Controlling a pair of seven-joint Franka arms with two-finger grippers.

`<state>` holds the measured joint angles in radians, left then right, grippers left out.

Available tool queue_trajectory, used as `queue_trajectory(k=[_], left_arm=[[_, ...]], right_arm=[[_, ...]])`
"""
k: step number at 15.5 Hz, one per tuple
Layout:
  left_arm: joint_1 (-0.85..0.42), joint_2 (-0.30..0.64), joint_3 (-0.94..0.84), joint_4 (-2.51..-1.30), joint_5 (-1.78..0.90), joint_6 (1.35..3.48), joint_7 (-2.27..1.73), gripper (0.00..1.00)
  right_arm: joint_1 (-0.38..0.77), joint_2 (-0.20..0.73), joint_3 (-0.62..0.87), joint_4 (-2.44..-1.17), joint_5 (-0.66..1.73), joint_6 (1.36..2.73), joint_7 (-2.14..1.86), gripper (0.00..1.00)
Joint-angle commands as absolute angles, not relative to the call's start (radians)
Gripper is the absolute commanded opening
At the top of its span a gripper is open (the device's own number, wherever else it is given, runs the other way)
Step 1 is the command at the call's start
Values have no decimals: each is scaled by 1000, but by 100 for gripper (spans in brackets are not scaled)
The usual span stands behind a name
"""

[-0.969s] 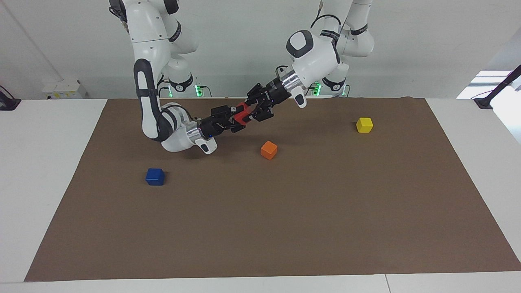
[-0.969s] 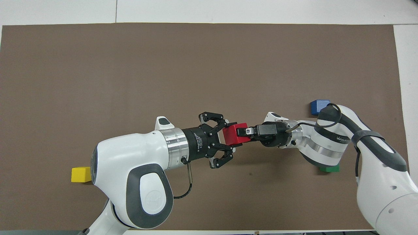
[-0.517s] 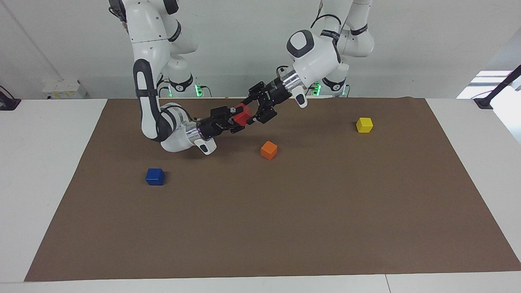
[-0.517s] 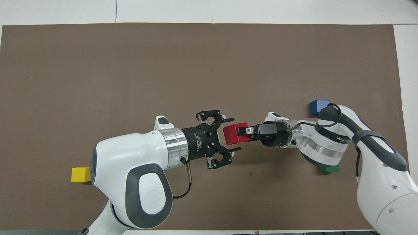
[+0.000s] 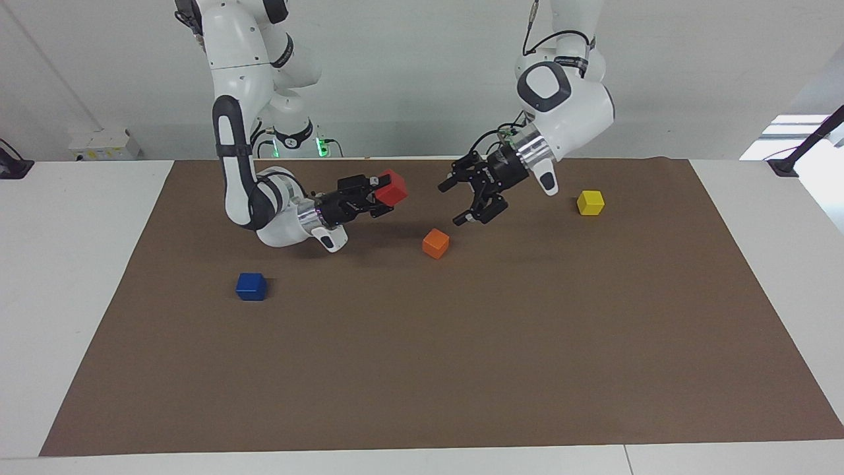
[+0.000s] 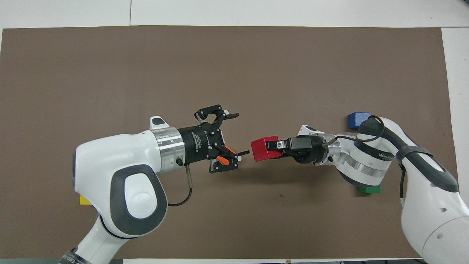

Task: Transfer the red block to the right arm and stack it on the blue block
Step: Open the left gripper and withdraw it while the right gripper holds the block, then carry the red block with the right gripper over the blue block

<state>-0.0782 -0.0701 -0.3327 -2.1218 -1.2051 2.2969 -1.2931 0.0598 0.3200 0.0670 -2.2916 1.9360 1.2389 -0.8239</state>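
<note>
The red block (image 5: 393,187) is held in the air by my right gripper (image 5: 382,194), which is shut on it over the middle of the mat. In the overhead view the red block (image 6: 261,149) sticks out of the right gripper (image 6: 274,147). My left gripper (image 5: 451,204) is open and empty, a short gap away from the red block, above the orange cube; it also shows in the overhead view (image 6: 242,134). The blue block (image 5: 251,286) lies on the mat toward the right arm's end; it also shows in the overhead view (image 6: 358,119).
An orange cube (image 5: 436,243) lies under the left gripper. A yellow cube (image 5: 590,202) lies toward the left arm's end. A green cube (image 6: 370,189) peeks out under the right arm. All lie on a brown mat (image 5: 461,363).
The left gripper has let go of the red block and drawn back toward its own end of the table. The right gripper keeps the block and has barely moved.
</note>
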Motion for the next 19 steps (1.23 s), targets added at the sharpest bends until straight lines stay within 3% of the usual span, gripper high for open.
queue_trajectory(k=[1,4,9,13,19], left_arm=[[36,-72,-339,-2083,-1030,2145,-1165,100],[101,-46,-339,-2043,-801,2045,-955,100],[176,-12,-336,-1924,-412,1802,-551,100],[193,55,-337,-1723,-165,1608,-323,100],[189,22,-339,-1672,21,1496,-256,100]], right_arm=[[6,241,69,-2298,1849,1281,-721,0],[-35,157,67,-2316,1764,1328,-577,0],[-89,-34,61,-2238,1455,1558,-188,0],[-212,-29,64,-2096,1059,1546,-55,0],[-218,70,67,-1833,512,1621,6,0]])
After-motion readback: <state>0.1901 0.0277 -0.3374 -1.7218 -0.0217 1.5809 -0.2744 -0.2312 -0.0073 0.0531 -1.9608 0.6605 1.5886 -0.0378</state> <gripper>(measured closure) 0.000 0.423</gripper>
